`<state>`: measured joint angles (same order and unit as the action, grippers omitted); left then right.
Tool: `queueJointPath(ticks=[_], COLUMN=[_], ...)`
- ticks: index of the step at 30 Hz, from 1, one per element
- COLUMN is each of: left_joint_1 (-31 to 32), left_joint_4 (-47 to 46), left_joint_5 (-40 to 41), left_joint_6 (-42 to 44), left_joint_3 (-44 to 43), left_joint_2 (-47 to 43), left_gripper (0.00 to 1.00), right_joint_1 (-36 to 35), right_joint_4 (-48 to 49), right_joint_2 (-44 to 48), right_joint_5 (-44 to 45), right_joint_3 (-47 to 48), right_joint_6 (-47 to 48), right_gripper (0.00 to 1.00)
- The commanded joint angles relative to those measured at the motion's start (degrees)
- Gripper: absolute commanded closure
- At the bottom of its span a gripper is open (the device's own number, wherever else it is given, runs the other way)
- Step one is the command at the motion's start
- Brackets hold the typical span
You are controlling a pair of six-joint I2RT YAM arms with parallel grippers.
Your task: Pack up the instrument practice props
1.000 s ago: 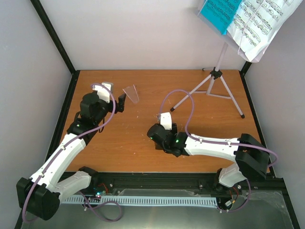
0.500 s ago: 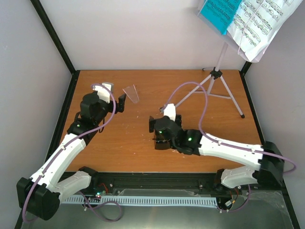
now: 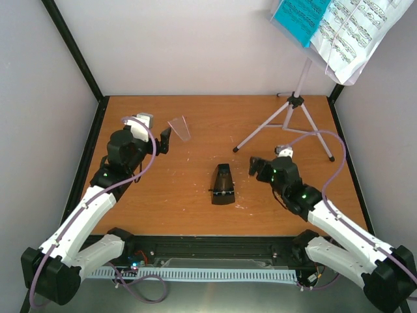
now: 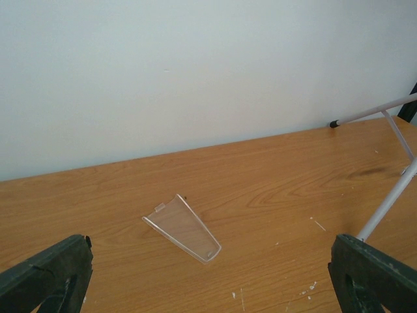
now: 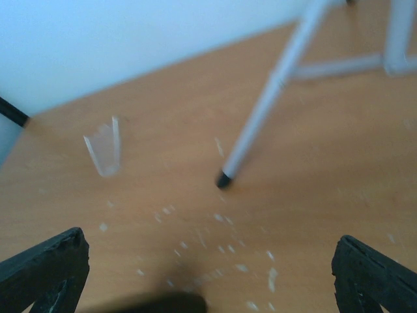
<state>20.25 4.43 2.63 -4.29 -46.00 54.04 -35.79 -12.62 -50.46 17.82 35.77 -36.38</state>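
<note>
Moved: my right arm has swung off to the right, uncovering the metronome [image 3: 223, 184] at mid-table.
Right gripper [image 5: 208, 261]: jaws wide apart, empty.
Left gripper [image 4: 208, 261]: jaws apart, facing the clear cover [image 4: 182, 228].
Music stand [image 3: 294, 104]: back right, carrying the sheet music [image 3: 352, 32] and the teal folder [image 3: 300, 18].

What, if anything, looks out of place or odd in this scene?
A clear plastic cover lies loose near the left gripper, apart from the black metronome at the centre. White flecks are scattered around it.

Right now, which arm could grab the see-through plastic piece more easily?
Probably left. The left gripper, open, sits right beside the clear plastic piece and faces it; the right gripper, also open, is beyond the black metronome.
</note>
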Motion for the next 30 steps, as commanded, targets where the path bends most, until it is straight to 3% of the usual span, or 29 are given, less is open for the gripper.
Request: queueJointPath(ticks=[1, 9, 17, 30], left_joint_1=[-0.04, -0.04, -0.04, -0.04], left_joint_4=[-1.96, -1.91, -1.88, -1.95], left_joint_5=[-0.09, -0.61, -0.81, -0.76], left_joint_6=[0.80, 0.69, 0.78, 0.35], left_joint_3=[-0.15, -0.02, -0.18, -0.18], left_joint_2=[-0.48, -0.28, 0.35, 0.24], left_gripper=[0.01, 0.01, 0.00, 0.01], right_joint_1=[4.21, 4.36, 4.29, 1.69], right_joint_4=[3.79, 20.56, 27.48, 30.53], right_joint_2=[0.27, -11.25, -19.17, -21.18], right_joint_5=[-13.37, -22.45, -27.45, -29.73], right_joint_3=[-8.49, -17.48, -18.06, -19.51], right_joint_6=[-4.80, -9.47, -9.22, -8.46], right_gripper=[0.09, 0.31, 0.39, 0.44])
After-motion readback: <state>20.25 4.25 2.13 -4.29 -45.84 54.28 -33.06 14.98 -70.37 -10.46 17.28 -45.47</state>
